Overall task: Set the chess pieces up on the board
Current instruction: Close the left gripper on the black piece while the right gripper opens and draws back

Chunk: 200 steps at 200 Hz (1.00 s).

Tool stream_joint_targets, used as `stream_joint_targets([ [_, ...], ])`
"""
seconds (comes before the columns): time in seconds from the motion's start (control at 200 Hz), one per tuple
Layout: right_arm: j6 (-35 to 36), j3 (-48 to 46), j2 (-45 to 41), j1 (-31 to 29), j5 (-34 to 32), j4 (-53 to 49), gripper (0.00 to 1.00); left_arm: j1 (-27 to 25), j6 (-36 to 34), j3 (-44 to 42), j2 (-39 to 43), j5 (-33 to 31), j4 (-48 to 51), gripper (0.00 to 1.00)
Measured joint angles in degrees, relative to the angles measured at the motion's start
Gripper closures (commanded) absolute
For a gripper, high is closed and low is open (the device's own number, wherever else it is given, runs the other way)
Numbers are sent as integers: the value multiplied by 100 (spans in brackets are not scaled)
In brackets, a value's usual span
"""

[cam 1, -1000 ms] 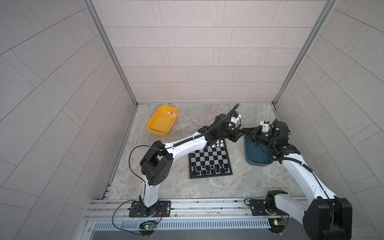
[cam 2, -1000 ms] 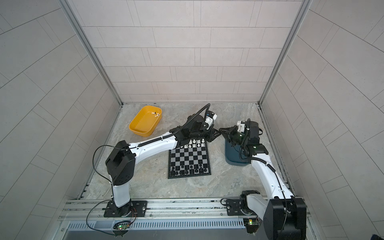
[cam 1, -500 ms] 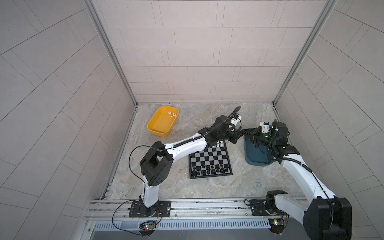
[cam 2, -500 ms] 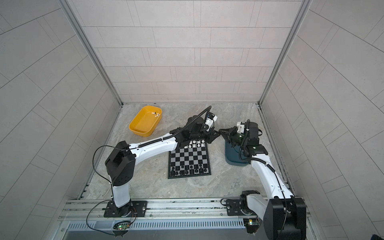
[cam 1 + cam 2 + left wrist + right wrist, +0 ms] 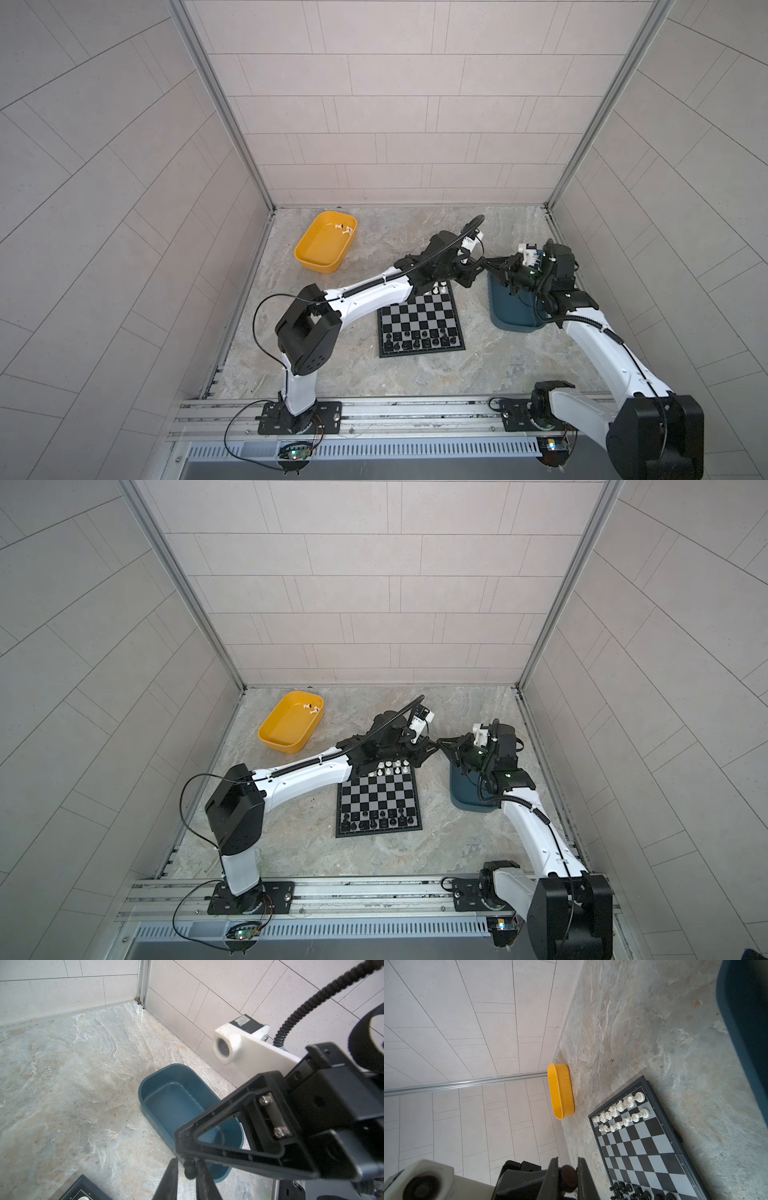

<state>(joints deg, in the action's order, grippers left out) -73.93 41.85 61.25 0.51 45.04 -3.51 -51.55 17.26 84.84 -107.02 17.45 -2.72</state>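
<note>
**Black piece aloft between both grippers**

Held off the table: one black piece [image 5: 190, 1170], just past the far right corner of the board [image 5: 417, 319] and close to the far left corner of the teal tray [image 5: 513, 320]. Too small to pick out in either top view. Clamped at its round base, as in the right wrist view, by the right gripper [image 5: 568, 1162], jaws drawn together on it. Flanked at its head, as in the left wrist view, by the fingers [image 5: 169, 1180] of the left gripper [image 5: 187, 1164], jaws only narrowly apart; cannot tell whether pressing on the piece or merely just beside it. Tip to tip in both top views, with the left gripper reaching in from the left across the board's far edge and the right gripper from the right above the tray's far end.

Lying flat near the middle of the table [image 5: 332, 370], the board. Lined along its two far rows with upright white pieces [image 5: 391, 768], along its two near rows with upright black pieces [image 5: 376, 820]. Hidden at its far left corner, in both top views, by the left arm.

Just right of the board but apart from it, the teal tray. Well apart to the far left, a yellow tray [image 5: 318, 259], with a few stray white pieces [image 5: 343, 228] in its far right corner. All around, pale tiled walls.
</note>
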Motion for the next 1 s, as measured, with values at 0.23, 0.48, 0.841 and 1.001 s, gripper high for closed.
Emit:
stream_joint_targets([
  [0.23,22,-9,0,-15,-4,7,100,-13,-13,0,0,-66,7,92],
  [0.48,85,-13,-2,-42,20,-24,88,-26,181,-2,42,-118,146,100],
  [0.841,1032,634,-85,-85,28,-758,36,39,407,-605,1069,-101,1405,100],
  [1.001,2138,835,-457,-90,-575,-1714,21,-22,-68,-223,1029,-68,3150,100],
])
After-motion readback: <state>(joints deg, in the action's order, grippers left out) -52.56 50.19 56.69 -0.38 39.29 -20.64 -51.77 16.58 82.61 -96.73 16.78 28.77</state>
